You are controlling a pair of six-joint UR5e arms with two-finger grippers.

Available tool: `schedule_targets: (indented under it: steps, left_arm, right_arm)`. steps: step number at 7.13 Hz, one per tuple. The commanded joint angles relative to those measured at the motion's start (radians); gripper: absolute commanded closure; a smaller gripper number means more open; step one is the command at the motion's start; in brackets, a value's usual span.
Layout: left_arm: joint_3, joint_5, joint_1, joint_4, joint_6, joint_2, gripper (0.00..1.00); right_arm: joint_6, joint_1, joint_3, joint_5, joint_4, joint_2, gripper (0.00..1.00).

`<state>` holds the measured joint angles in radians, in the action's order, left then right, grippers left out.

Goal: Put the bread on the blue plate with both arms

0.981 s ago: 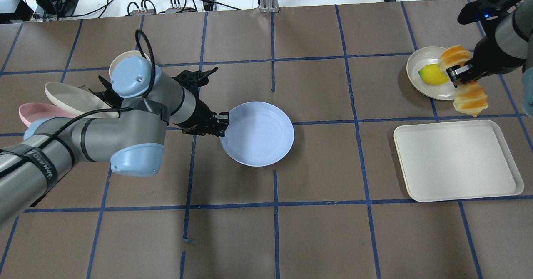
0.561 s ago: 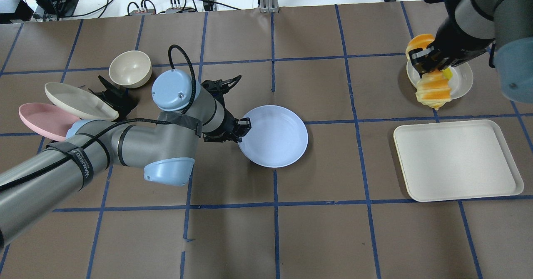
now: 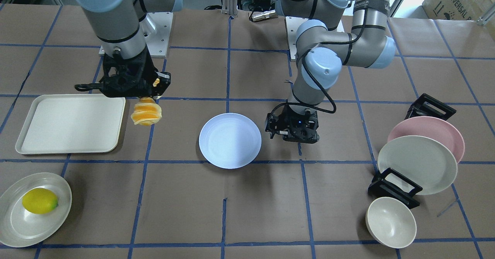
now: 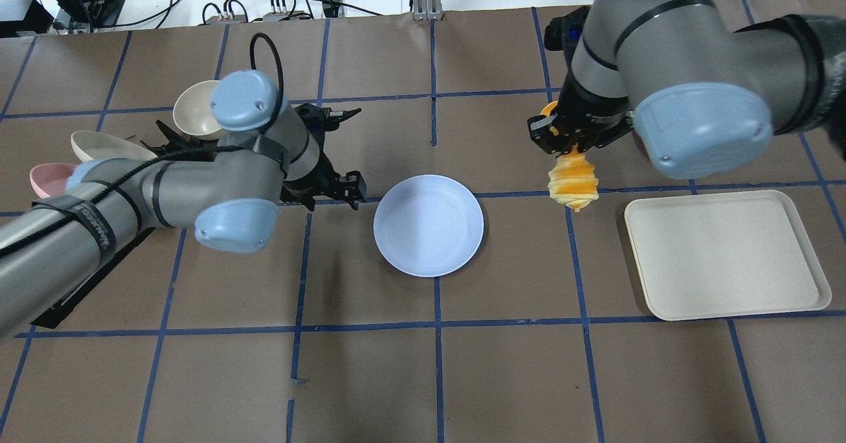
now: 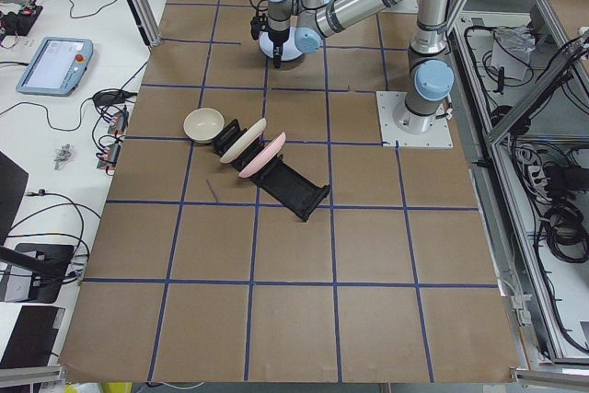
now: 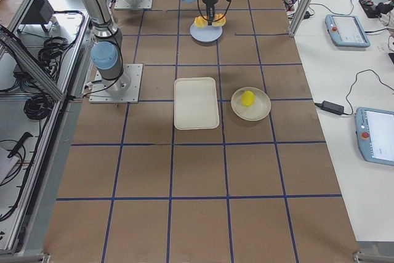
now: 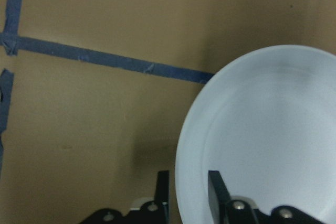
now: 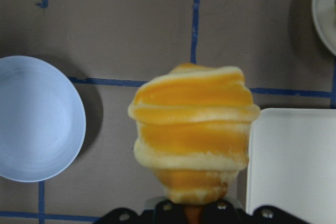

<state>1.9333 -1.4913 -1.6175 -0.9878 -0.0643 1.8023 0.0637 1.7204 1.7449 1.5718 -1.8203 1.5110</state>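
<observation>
The blue plate (image 4: pixel 428 225) lies flat near the table's middle; it also shows in the front view (image 3: pixel 230 140). My left gripper (image 4: pixel 352 190) hangs just off its left rim, apart from it, jaws wide apart and empty. In the left wrist view the plate (image 7: pixel 262 140) fills the right side and its rim runs below the fingertips (image 7: pixel 215 182). My right gripper (image 4: pixel 568 140) is shut on the top end of the striped bread (image 4: pixel 574 180), which hangs upright above the table, right of the plate and left of the tray. The bread fills the right wrist view (image 8: pixel 194 129).
A cream tray (image 4: pixel 727 254) lies at the right. A lemon (image 3: pixel 38 201) sits on a white plate (image 3: pixel 11 232) past the tray. A black rack holds a pink plate (image 3: pixel 437 129) and a cream plate (image 3: pixel 417 162) at the left, with a cream bowl (image 3: pixel 390 222) beside it.
My left gripper has let go of the blue plate's rim and drawn back to the left. My right arm has carried the bread from over the lemon plate leftward toward the blue plate.
</observation>
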Motion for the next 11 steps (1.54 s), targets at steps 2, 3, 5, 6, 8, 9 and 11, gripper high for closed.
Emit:
schedule_targets:
  steps: [2, 3, 5, 6, 8, 9, 11]
  left_arm:
    - [-0.331, -0.039, 0.102, -0.579, -0.18, -0.067, 0.0]
    - [-0.452, -0.113, 0.1, -0.726, -0.177, -0.07, 0.0]
    - [-0.589, -0.126, 0.093, -0.864, -0.072, -0.061, 0.0]
    - [-0.583, -0.121, 0.091, -0.864, -0.054, -0.069, 0.0]
    - [-0.603, -0.122, 0.09, -0.893, -0.065, -0.07, 0.0]
    - [-0.611, -0.113, 0.096, -0.937, -0.057, -0.06, 0.0]
    - [-0.603, -0.11, 0.091, -0.931, 0.019, -0.08, 0.0]
  right_arm:
    - [0.103, 0.141, -0.004, -0.001, -0.095, -0.115, 0.94]
    - [0.113, 0.183, -0.004, -0.001, -0.12, -0.147, 0.94]
    - [0.128, 0.237, -0.004, -0.001, -0.177, -0.21, 0.94]
    - [0.145, 0.26, -0.001, 0.007, -0.221, -0.238, 0.94]
    - [0.165, 0.281, 0.002, 0.016, -0.287, -0.296, 0.94]
    - [0.168, 0.303, 0.005, 0.019, -0.309, -0.314, 0.94]
    - [0.202, 0.33, 0.01, 0.022, -0.368, -0.368, 0.94]
